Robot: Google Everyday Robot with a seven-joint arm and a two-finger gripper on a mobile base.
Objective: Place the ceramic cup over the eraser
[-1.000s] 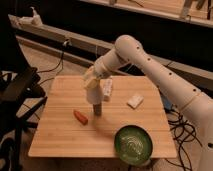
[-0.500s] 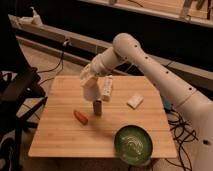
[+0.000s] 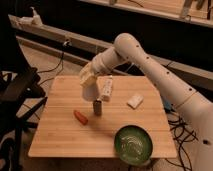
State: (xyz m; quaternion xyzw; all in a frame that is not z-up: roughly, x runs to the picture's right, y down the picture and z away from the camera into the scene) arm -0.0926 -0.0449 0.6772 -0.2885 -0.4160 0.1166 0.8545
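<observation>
Snugly round cup, pincer by eraser

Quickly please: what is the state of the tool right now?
Tool: closed on the ceramic cup, above the table, just up and left of the upright eraser.
</observation>
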